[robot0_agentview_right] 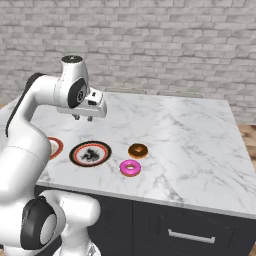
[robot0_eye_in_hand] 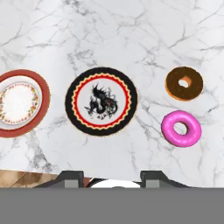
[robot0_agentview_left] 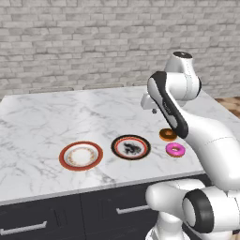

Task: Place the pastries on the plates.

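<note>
- Pink doughnut (robot0_eye_in_hand: pixel 181 128) lies lower right in the hand view, chocolate doughnut (robot0_eye_in_hand: pixel 184 83) just beyond — both on the bare desk (robot0_agentview_left: pixel 42 117).
- Black-rimmed plate (robot0_eye_in_hand: pixel 101 101) sits centre; red-rimmed plate (robot0_eye_in_hand: pixel 19 103) is cut off at the left edge.
- Hand (robot0_agentview_right: pixel 83 118) hovers high, holding nothing — fingers open.

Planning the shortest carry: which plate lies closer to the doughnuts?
The black-rimmed plate with the dark pattern; it lies between the red-rimmed plate and both doughnuts, chocolate and pink.

Two base cameras looked forward and down from behind the arm; the hand camera faced straight down. All shared the desk (robot0_agentview_left: pixel 56 112).
</note>
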Robot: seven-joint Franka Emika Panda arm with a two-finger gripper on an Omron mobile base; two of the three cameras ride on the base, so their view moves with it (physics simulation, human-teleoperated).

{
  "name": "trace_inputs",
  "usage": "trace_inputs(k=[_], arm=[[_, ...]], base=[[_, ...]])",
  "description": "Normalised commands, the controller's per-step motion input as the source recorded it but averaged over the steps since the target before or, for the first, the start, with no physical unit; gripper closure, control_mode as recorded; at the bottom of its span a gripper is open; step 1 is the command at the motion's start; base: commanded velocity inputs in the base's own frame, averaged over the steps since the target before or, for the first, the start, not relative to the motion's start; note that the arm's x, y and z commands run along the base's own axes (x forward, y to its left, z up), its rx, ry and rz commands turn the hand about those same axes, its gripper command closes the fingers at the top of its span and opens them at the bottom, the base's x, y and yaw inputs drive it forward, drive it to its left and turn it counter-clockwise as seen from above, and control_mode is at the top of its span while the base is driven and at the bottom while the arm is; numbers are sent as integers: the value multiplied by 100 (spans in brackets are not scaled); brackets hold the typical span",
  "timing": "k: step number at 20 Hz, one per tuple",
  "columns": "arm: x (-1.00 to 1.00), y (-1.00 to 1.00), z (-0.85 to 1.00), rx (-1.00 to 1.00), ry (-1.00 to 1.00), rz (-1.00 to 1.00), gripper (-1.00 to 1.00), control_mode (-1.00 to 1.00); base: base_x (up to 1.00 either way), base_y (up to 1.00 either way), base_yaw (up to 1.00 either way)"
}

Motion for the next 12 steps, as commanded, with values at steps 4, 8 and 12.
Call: trace_inputs(k=[4,8,12], arm=[[-34,-2,-5,0,-6,-1,-100,-100],[-11,-36,-26,-2,12,-6,-100,-100],[1,-57,-35,-1,30,-5,-100,-100]], base=[[0,0,0],[0,0,0],[0,0,0]])
